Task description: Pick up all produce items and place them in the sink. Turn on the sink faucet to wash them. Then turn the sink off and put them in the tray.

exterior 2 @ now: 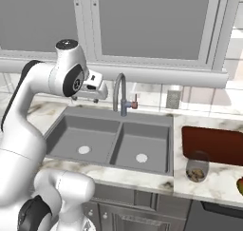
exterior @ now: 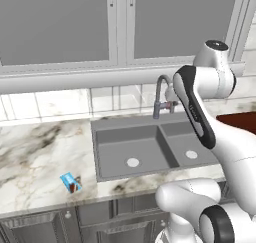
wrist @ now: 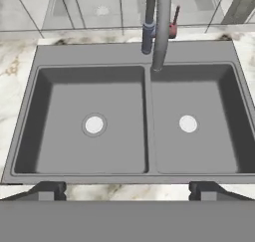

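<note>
The dark grey double-basin sink point(wrist: 149, 57) lies below my hand, and both of its basins hold nothing. Its gooseneck faucet point(wrist: 160, 27) rises at the back over the divider, with a red-tipped lever point(wrist: 173, 29) to its right. My gripper point(wrist: 127, 190) is open above the sink's front rim, its fingertips point(wrist: 50, 190) wide apart with nothing between them. From the right base view the gripper point(exterior 2: 88, 98) hangs over the sink's point(exterior 2: 71, 112) back left corner, left of the faucet point(exterior 2: 121, 93). A red and green-yellow fruit point(exterior 2: 240, 186) peeks in at the counter's right edge. The red-brown tray point(exterior 2: 213, 144) lies right of the sink.
A small blue packet point(exterior: 71, 182) lies on the marble counter left of the sink point(exterior: 100, 137). A glass jar point(exterior 2: 196, 167) stands at the tray's front edge. A window sill and tiled wall run behind the faucet point(exterior: 160, 94). My own arm blocks the right part of the left base view.
</note>
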Motion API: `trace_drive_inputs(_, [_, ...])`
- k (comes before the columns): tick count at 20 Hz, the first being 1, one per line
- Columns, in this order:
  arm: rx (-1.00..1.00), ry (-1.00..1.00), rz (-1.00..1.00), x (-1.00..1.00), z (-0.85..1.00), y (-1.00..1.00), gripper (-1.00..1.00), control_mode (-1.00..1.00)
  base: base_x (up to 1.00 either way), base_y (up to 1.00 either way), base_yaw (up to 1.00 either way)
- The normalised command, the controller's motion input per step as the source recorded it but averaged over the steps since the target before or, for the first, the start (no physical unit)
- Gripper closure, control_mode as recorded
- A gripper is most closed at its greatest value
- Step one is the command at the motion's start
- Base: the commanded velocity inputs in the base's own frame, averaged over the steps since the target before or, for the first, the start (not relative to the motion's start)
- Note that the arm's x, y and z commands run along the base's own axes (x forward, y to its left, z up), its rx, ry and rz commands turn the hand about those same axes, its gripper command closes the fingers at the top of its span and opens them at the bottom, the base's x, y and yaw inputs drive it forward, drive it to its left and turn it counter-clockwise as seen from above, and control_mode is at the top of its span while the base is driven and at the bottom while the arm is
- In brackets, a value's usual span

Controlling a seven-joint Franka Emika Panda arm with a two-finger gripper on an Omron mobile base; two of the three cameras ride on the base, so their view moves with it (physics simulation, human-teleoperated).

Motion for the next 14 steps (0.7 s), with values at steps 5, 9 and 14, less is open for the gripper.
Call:
trace_drive_inputs(5, [0.0,0.0,0.0,0.0,0.0,0.0,-1.0,1.0,-0.27,-0.69,0.0])
trace_drive_inputs(9, [0.0,0.0,0.0,0.0,0.0,0.0,-1.0,1.0,-0.09,-0.8,0.0])
trace_drive_inputs(14, [0.0,0.0,0.0,0.0,0.0,0.0,-1.0,1.0,0.0,-0.62,0.0])
